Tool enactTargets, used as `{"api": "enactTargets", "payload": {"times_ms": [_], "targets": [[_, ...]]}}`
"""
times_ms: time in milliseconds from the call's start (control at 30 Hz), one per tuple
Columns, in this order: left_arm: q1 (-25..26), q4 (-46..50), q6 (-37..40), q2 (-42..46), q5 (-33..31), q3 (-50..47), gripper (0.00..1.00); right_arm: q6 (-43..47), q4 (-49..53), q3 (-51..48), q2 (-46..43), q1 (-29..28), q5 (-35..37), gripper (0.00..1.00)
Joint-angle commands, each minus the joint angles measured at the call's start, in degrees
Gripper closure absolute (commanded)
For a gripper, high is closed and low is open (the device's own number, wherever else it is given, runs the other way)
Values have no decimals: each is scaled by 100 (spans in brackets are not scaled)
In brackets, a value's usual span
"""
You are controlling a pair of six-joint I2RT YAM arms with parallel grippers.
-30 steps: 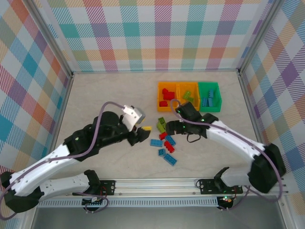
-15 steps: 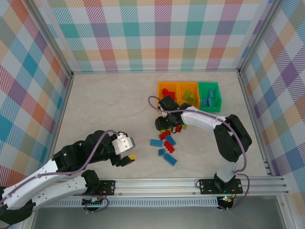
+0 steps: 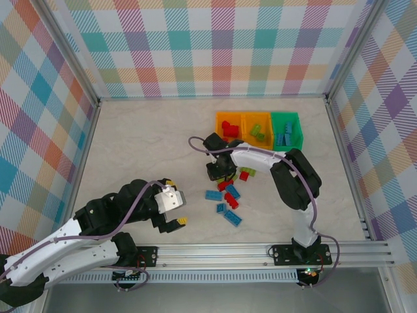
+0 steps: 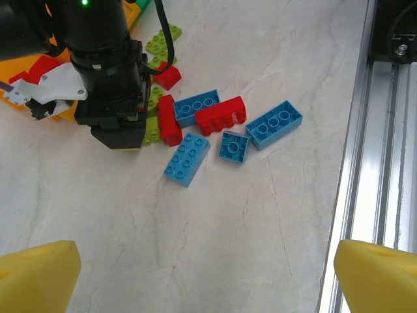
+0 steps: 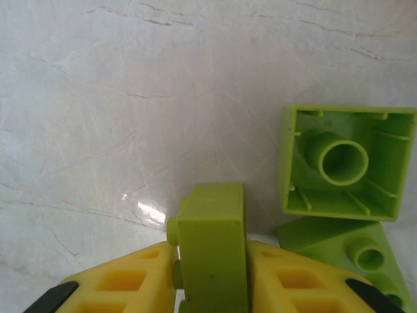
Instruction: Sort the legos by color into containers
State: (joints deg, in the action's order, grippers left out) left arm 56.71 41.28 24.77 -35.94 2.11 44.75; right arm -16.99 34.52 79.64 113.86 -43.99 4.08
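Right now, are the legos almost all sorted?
Partly. Red, green and blue bricks already sit in the bins. The right gripper is shut on a lime green brick. Blue bricks, red bricks and other green bricks lie loose on the table.

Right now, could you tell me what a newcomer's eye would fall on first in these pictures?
The lime green brick pinched in the right pincer, beside the loose pile, stands out first. Next comes that scatter of red, blue and lime green legos mid-table, with the row of containers, two orange and one green, just beyond it.
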Motion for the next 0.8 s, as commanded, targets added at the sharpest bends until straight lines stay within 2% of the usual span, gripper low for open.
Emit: {"api": "enactTargets", "payload": {"times_ms": [0,200,333,433,500,600,667,767], "targets": [[-63,-171,45,9,87,-82,0,104,456,274,274,-79,366,68],[-99,-199,71,30,129,-130,0,31,459,340,139,-134,333,84],[-99,-242,115,69,184,-159,0,-166,-367,-315,-990,-145,212,90],[-105,-344,45,122,157,-193,0,-401,-1036,-925,-2022,-38,493,92],[-140,-465,-110,145,53,-220,0,-571,-1419,-1286,-2609,249,656,91],[-227,-574,-357,59,-157,-215,0,-794,-1881,-1638,-3131,1036,628,94],[-277,-577,-418,-20,-179,-181,0,-773,-2049,-1593,-3071,1580,595,94],[-361,-593,-455,-96,-36,-166,0,-511,-2033,-1023,-2429,2228,508,95]]}}
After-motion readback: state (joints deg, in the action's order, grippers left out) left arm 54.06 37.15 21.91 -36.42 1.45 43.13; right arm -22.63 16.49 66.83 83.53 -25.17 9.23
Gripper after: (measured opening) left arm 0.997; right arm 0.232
